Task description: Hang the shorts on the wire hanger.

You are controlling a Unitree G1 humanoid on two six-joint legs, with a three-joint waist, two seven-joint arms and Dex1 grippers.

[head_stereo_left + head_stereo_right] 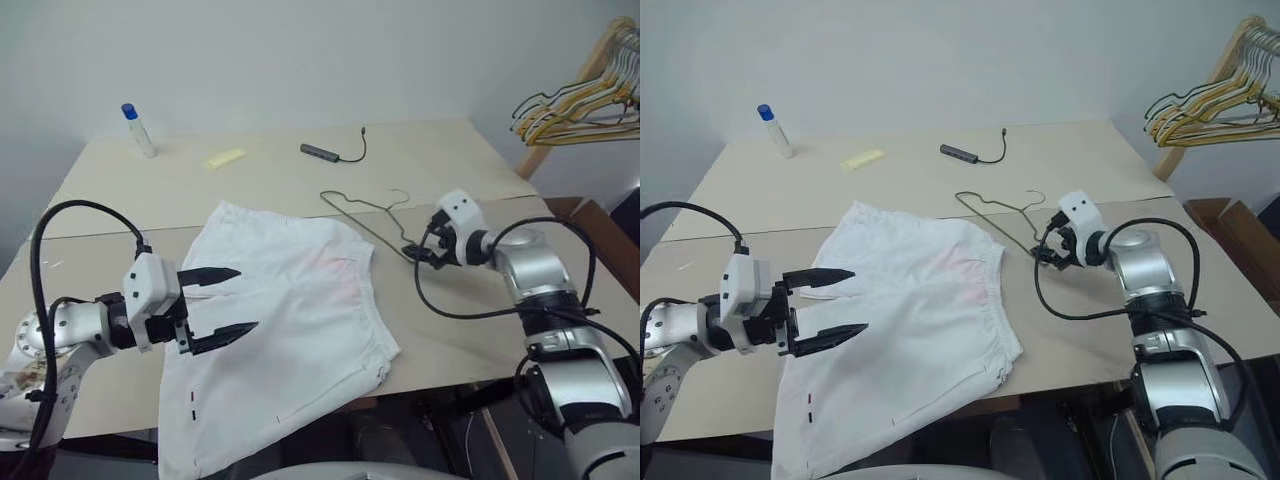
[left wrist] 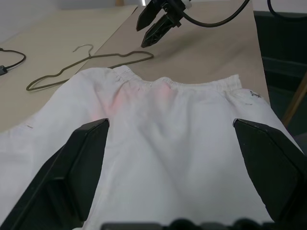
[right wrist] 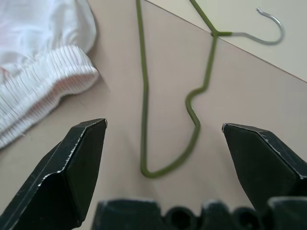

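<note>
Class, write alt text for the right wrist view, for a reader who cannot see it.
A thin green wire hanger lies flat on a tan table, its end loop between the two open black fingers of the right gripper, which hovers above it. The ribbed elastic waist of the white shorts lies beside the hanger.

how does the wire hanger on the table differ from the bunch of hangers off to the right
The wire hanger is a single dark green one lying flat on the table, beside the shorts. The bunch of hangers is several, mostly yellowish with a dark one among them, hanging on a wooden rack beyond the table's far right corner. The right gripper hovers at the single hanger. Both kinds are thin, with a hook at the top.
</note>
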